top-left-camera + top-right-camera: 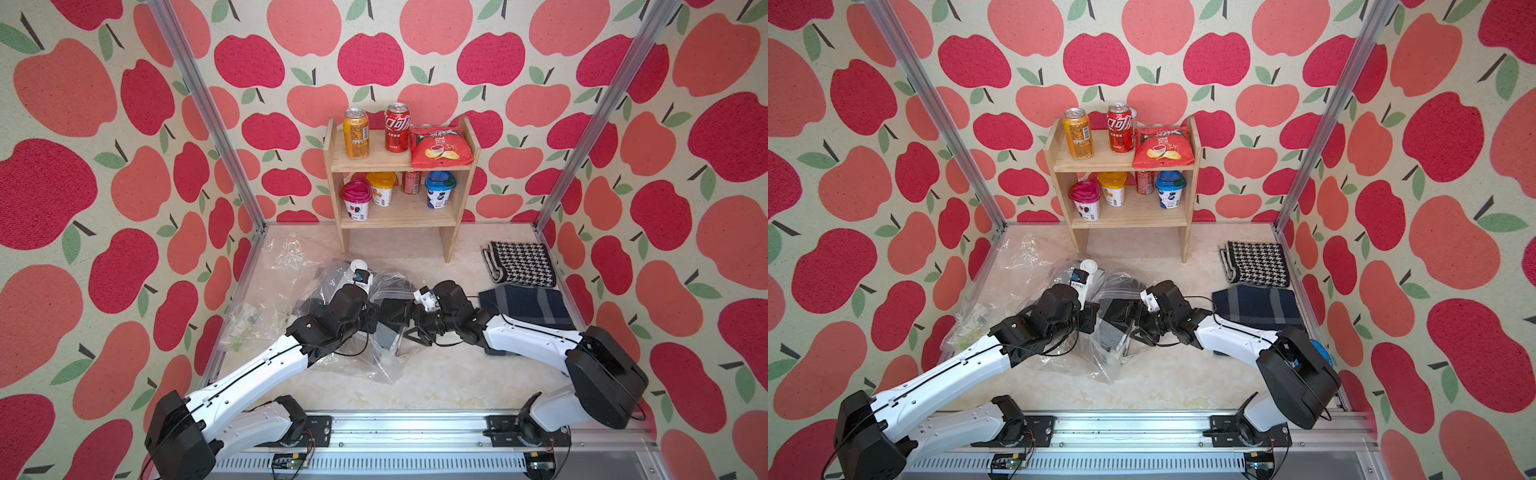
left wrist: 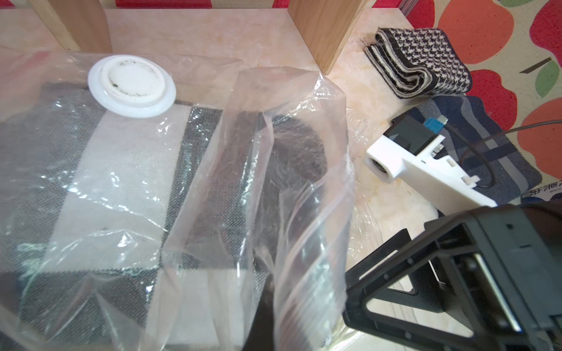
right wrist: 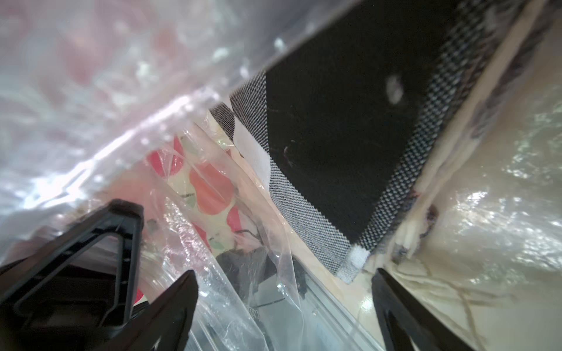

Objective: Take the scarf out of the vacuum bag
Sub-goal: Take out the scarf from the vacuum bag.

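Near the middle of the counter (image 1: 436,374), the left tool (image 1: 372,320) clamps the large clear plastic vacuum bag (image 2: 304,182) open, apparently so the wide-spread right tool (image 3: 282,275) reaches the grey-black checked woven scarf (image 3: 334,136) inside.

Scarf (image 2: 121,170) in vac bag (image 2: 307,194); R end effector (image 2: 380,282) just beside.

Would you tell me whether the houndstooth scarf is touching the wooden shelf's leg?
Apart. Both top views show bare tabletop between the houndstooth scarf and the wooden shelf's leg.
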Robot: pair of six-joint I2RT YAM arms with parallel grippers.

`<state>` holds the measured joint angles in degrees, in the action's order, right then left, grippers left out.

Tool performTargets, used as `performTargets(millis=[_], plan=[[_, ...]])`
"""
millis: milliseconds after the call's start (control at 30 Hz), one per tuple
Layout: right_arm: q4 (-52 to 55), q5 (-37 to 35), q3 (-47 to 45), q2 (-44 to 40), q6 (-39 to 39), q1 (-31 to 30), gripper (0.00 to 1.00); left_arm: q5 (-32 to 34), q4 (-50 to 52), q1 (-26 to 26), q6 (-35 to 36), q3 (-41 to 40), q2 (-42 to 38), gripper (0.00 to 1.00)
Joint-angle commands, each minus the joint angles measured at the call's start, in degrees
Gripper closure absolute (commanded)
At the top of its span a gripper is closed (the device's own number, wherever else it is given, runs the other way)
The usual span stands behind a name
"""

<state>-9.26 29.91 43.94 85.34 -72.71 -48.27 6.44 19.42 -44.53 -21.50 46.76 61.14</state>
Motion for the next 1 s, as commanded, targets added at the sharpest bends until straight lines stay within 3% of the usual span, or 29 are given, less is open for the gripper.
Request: performTargets(millis=[0,433,700,967], plan=[[-4.4,-0.3,-1.3,0.9,-5.3,-2.3,0.09,1.9,-1.0,-1.7,-0.5,-1.1,0.1,1.00],[-20.4,-3.7,-7.2,6.4,-16.5,-8.3,0.09,5.4,-2.2,-4.2,-3.3,-4.5,-0.5,1.00],[-25.2,-5.9,-8.2,8.9,-18.7,-9.5,0.10,5.9,-2.0,-4.5,-3.5,-4.9,-0.9,1.00],[-25.5,-6.8,-8.4,8.9,-18.7,-8.5,0.22,6.3,-1.3,-4.7,-3.5,-5.0,-1.0,1.00]])
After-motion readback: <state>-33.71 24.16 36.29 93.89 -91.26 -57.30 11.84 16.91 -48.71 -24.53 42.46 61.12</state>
